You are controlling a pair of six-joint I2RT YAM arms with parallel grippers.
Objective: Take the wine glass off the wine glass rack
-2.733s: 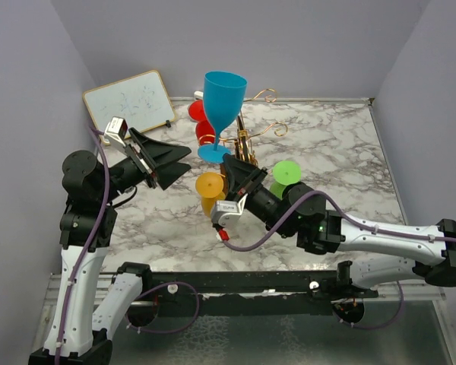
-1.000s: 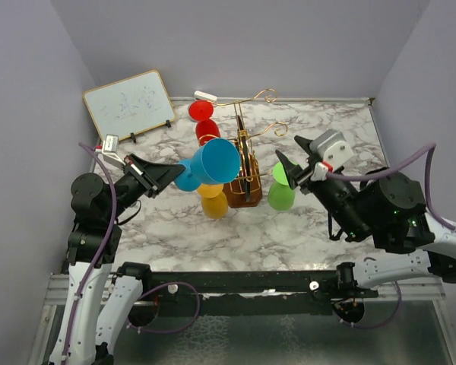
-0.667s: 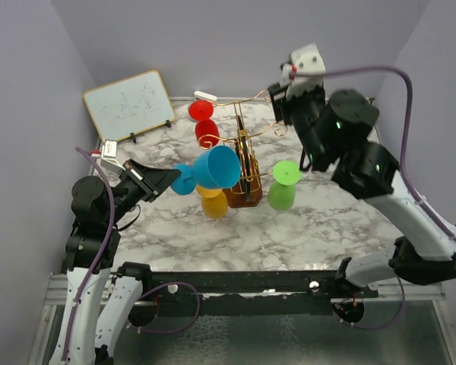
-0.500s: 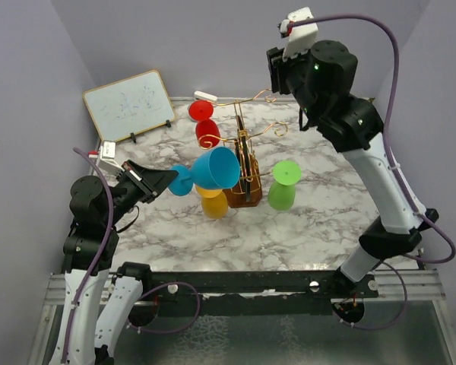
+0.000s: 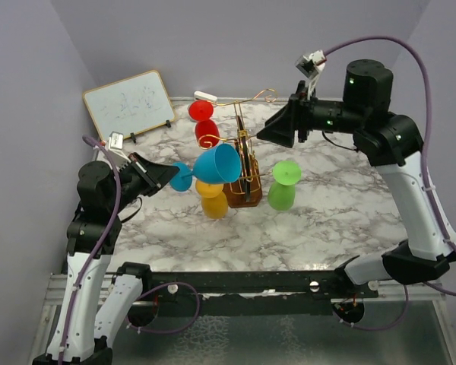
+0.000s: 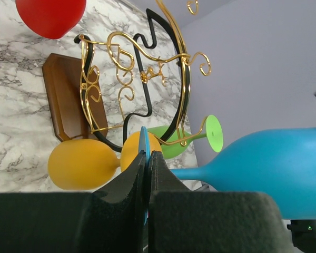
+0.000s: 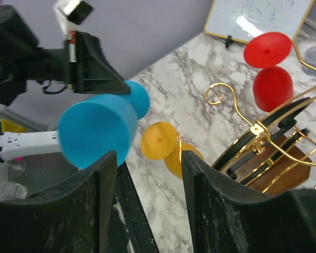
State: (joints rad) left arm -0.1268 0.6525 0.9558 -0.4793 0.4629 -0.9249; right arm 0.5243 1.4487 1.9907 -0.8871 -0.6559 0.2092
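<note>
**Blue glass off the rack, held by its foot in the left tool**

Blue plastic is what we have in hand. The wine glass hangs in the air, clear of the surface. The left tool is clenched on the thin disc of its foot. In the left wrist view the fingers pinch that disc edge-on.

From that tool the stem runs off to the side, and the bowl lies furthest out. The long axis is therefore close to level and points away from the tool's tips toward the wine glass rack. From above, the open mouth of the bowl overlaps the gold wire. The right wrist view shows a gap between them, so we judge the glass free of every arm of the rack.

The right tool is released, with its jaws standing apart and nothing between them. It sits high on the rack's far side and faces back toward the bowl. The left arm is much the nearer and has the only grip.

An orange glass is below the held bowl. A green glass and a red glass are by the rack.

We judge the lift done. The coming move depends on the right tool taking hold of the bowl.
</note>
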